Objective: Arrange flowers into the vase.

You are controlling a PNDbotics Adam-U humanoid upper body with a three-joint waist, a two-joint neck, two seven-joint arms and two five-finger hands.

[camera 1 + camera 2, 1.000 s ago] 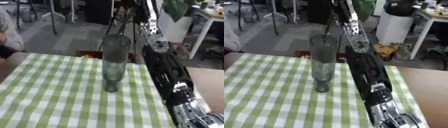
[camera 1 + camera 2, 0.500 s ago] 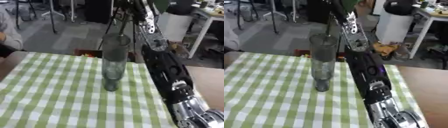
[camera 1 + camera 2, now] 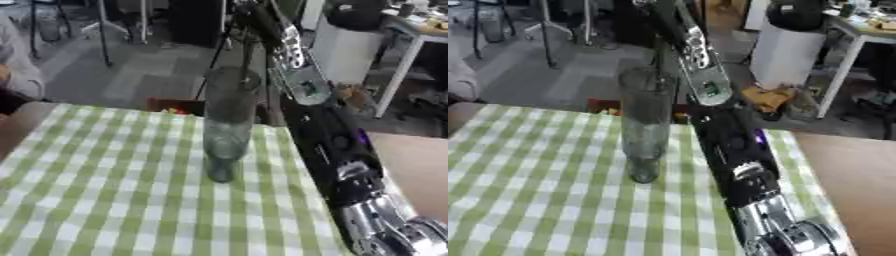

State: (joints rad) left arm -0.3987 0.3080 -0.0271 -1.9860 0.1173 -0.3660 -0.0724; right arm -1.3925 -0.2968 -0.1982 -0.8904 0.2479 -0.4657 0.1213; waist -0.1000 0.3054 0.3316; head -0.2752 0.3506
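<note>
A tall clear glass vase (image 3: 227, 125) stands upright on the green checked tablecloth (image 3: 105, 200), near the table's far edge. My right arm (image 3: 337, 145) runs from the lower right corner up past the vase's right side. At the top edge my right hand (image 3: 251, 9) is dark and partly cut off, directly above the vase mouth. From it a thin dark flower stem (image 3: 247, 50) hangs down to the vase's rim. The bloom is out of view. My left hand does not show.
Bare wooden tabletop (image 3: 424, 165) lies right of the cloth. Behind the table's far edge sit a red object (image 3: 175, 106) and an orange one (image 3: 767, 97). A white bin (image 3: 346, 47) stands beyond. A person's sleeve (image 3: 13, 70) shows at the far left.
My right forearm and hand have moved slightly left. The green leaves seen at the top have left the view.
</note>
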